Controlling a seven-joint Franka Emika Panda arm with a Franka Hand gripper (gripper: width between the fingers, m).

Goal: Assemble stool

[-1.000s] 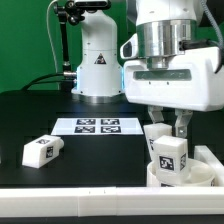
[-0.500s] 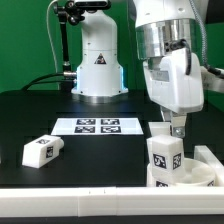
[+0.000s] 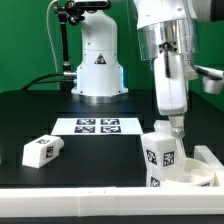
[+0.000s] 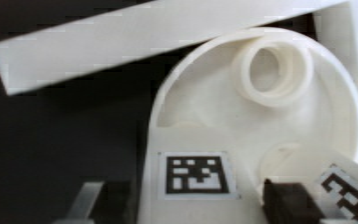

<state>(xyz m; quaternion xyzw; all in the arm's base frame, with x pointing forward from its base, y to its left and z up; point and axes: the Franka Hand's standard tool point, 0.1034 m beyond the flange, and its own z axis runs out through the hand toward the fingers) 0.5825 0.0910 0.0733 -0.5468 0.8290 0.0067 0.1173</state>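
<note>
A white stool leg (image 3: 162,160) with square tags stands upright on the round white seat (image 3: 200,180) at the exterior view's lower right. My gripper (image 3: 174,130) comes down from above and is shut on the top of another leg, behind this one. In the wrist view the leg's tagged face (image 4: 197,172) fills the space between my two dark fingers (image 4: 291,200). Beyond it lies the seat (image 4: 211,110) with a raised round socket (image 4: 274,72). A third leg (image 3: 42,150) lies loose on the black table at the exterior view's left.
The marker board (image 3: 95,126) lies flat mid-table. The white robot base (image 3: 97,60) stands behind it. A white angled wall (image 3: 206,155) borders the seat; it also shows in the wrist view (image 4: 140,40). A pale edge (image 3: 70,205) runs along the table front.
My wrist has turned about its vertical axis over the last second. The leg in my fingers has turned with it on the seat and the leg in front of it now shows a corner to the camera.
</note>
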